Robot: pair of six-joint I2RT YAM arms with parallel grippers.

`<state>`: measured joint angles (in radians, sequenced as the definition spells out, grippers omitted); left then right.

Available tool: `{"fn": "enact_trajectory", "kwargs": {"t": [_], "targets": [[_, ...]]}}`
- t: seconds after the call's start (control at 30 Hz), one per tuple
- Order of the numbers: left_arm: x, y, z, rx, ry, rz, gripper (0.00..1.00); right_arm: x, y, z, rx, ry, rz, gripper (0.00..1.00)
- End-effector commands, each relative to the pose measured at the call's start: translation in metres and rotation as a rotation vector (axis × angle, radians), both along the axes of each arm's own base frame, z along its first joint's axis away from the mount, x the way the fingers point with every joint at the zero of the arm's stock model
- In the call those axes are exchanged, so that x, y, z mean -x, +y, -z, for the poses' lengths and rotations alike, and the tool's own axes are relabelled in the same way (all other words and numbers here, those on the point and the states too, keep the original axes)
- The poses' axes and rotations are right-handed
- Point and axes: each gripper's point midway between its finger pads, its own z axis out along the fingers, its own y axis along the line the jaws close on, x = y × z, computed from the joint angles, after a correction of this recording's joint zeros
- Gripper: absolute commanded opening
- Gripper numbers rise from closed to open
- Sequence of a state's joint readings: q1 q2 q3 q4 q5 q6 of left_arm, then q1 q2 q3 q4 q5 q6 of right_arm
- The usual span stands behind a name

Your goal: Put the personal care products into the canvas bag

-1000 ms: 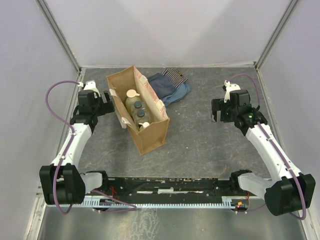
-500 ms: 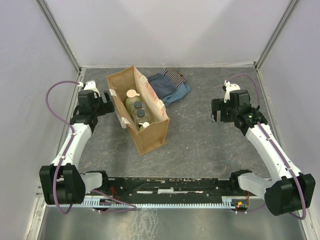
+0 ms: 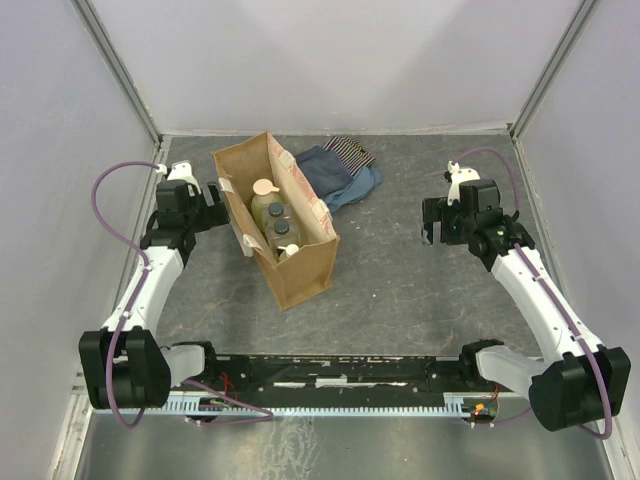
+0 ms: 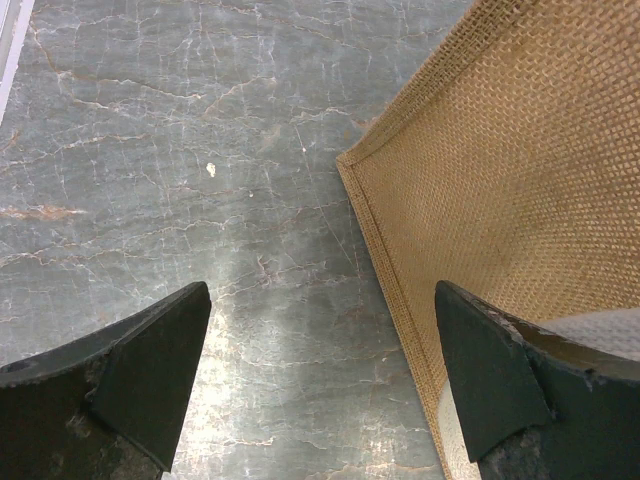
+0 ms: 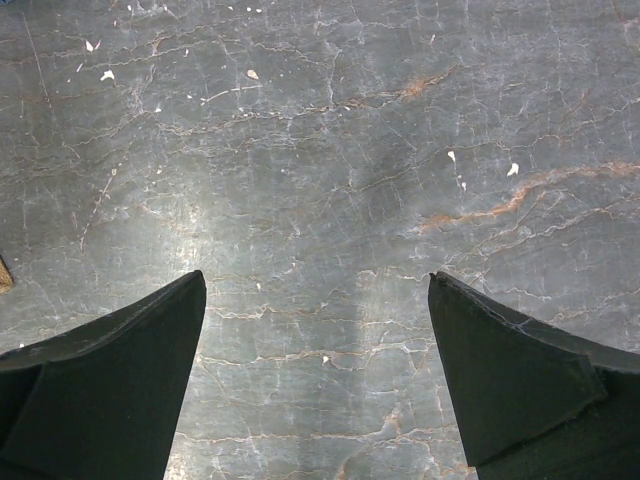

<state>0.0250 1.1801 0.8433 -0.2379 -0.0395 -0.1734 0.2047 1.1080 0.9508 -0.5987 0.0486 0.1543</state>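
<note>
The canvas bag [image 3: 303, 268] stands upright at the table's centre-left, mouth open. Inside it I see the green bottle with a beige cap [image 3: 264, 192], two clear bottles with dark caps [image 3: 276, 212] [image 3: 283, 230], and the white pump of the yellow bottle [image 3: 288, 250]. My left gripper [image 3: 214, 195] is open and empty, just left of the bag. In the left wrist view the bag's woven wall [image 4: 510, 190] fills the right side, and the left gripper [image 4: 320, 300] hangs over bare table. My right gripper [image 3: 432, 222] is open and empty, far right of the bag; the right wrist view shows it [image 5: 315, 285] over bare table.
A folded blue cloth [image 3: 335, 175] and a striped cloth [image 3: 352, 150] lie behind the bag on its right. White walls enclose the grey marbled table [image 3: 400, 290] on three sides.
</note>
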Motion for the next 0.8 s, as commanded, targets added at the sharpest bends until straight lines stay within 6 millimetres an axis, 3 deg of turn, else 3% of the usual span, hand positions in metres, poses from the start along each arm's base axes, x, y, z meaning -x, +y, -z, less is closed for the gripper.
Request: {"fn": "enact_trajectory", "kwargs": {"t": [0.0, 0.77], "targets": [[-0.0089, -0.0013, -0.0173, -0.020, -0.048, 0.035, 1.00, -0.0065, 0.0015, -0.0106, -0.007, -0.038, -0.011, 1.00], [-0.0089, -0.0024, -0.0160, -0.016, -0.039, 0.040, 1.00, -0.0060, 0.0017, -0.0123, -0.007, -0.042, -0.013, 1.00]]}}
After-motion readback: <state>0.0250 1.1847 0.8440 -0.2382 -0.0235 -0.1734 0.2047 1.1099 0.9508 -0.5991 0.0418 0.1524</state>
